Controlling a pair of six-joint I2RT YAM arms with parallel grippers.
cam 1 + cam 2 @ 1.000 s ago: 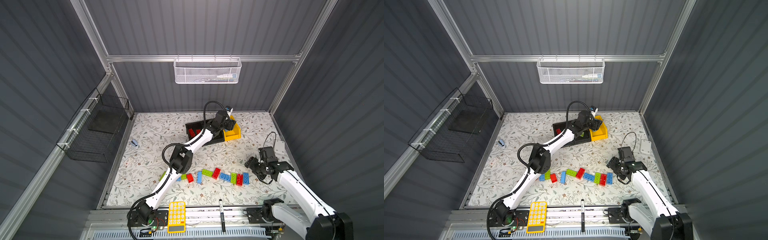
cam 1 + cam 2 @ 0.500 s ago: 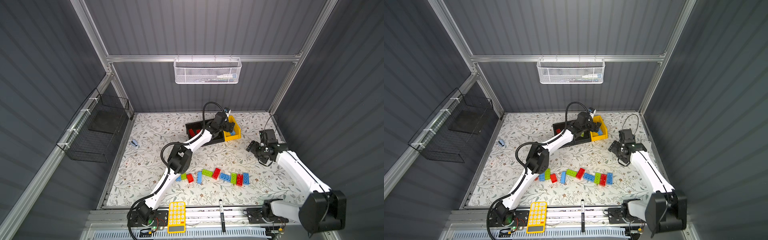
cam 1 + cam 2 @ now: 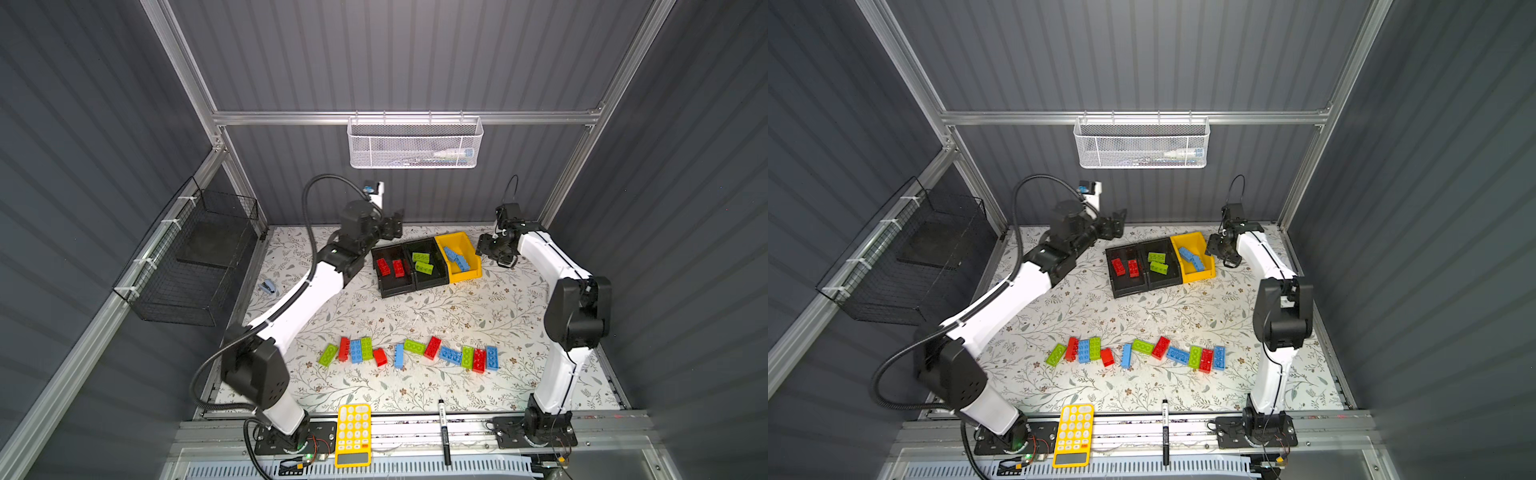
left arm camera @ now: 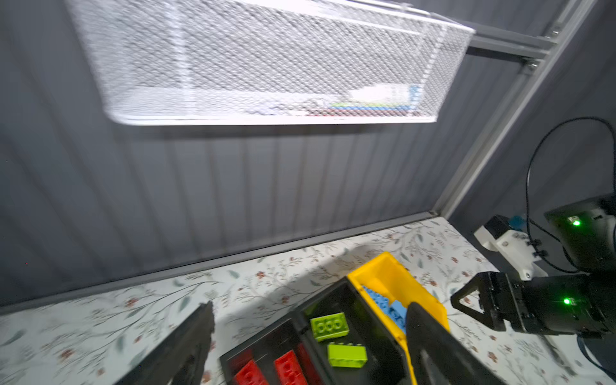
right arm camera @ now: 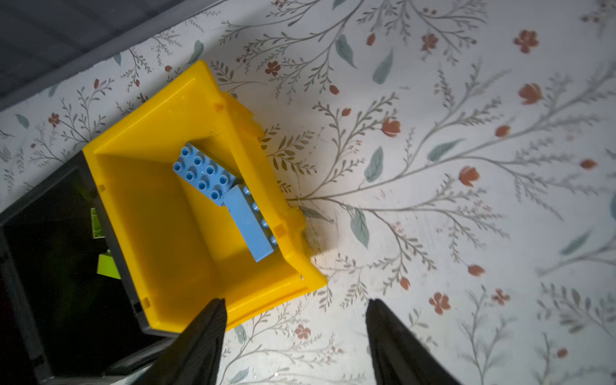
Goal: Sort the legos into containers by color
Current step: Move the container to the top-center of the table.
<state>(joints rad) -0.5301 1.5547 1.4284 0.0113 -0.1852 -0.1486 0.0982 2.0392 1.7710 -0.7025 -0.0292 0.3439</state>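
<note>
Two blue bricks (image 3: 456,257) are lying in the yellow bin (image 3: 468,275), one studs-up and one tipped on its side against the wall. Touching the yellow bin is a black bin (image 3: 432,283) that is holding two green bricks (image 3: 422,262). One bin further from it, a second black bin (image 3: 395,289) is holding two red bricks (image 3: 390,267). A row of loose bricks (image 3: 413,346), with red, green and blue mixed, is lying on the counter (image 3: 415,307), well apart from the yellow bin, toward the arm bases.

The right end effector (image 5: 295,301) is hovering just beside the yellow bin, on the side away from the black bins. Its jaws are standing apart with nothing between them. The left end effector (image 4: 310,305) is hanging beyond both black bins from the yellow bin, spread wide and carrying nothing. Nothing is standing between the loose row and the bins.

Further out past the loose row, a yellow calculator (image 3: 352,432) and a black marker (image 3: 444,432) are lying on the front rail. A white mesh basket (image 3: 415,143) is hanging on the back wall above the yellow bin, and a black wire basket (image 3: 195,257) is hanging on the side wall past the black bins.

In the left wrist view a finger (image 4: 433,346) is covering part of the yellow bin and its blue bricks, and the mesh basket's contents are blurring out. In the right wrist view the neighbouring black bin is showing only slivers of green in the dark.
</note>
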